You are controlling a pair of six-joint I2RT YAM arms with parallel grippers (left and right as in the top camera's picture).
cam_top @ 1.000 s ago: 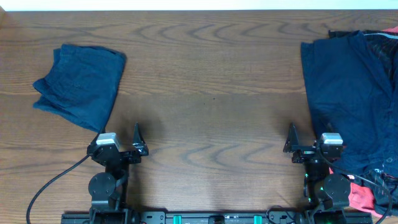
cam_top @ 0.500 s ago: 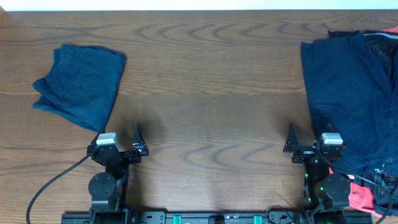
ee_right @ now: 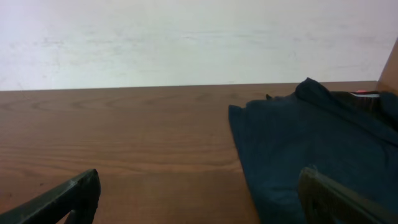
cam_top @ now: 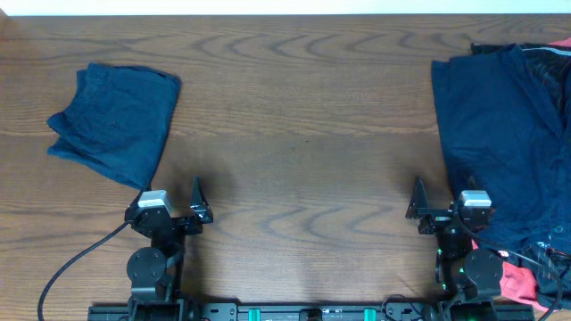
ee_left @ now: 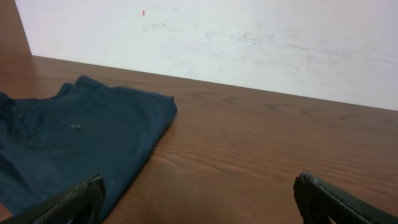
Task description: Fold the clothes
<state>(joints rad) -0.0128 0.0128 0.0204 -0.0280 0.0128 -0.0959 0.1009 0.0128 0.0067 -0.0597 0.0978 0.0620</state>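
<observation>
A folded dark navy garment (cam_top: 114, 120) lies at the far left of the table; it also shows in the left wrist view (ee_left: 74, 143). A large loose pile of navy clothes (cam_top: 504, 134) covers the right side and shows in the right wrist view (ee_right: 311, 143). My left gripper (cam_top: 169, 201) is open and empty, held raised near the front edge, just in front of the folded garment's near corner. My right gripper (cam_top: 449, 203) is open and empty near the front edge, at the left border of the pile. Both grippers show wide-apart fingertips in the left wrist view (ee_left: 199, 200) and the right wrist view (ee_right: 199, 194).
A red cloth (cam_top: 517, 281) lies at the front right corner beside the right arm's base. A darker garment (cam_top: 546, 53) sits at the back right under the pile. A black cable (cam_top: 67, 267) runs from the left arm. A white wall (ee_left: 249, 43) bounds the far edge.
</observation>
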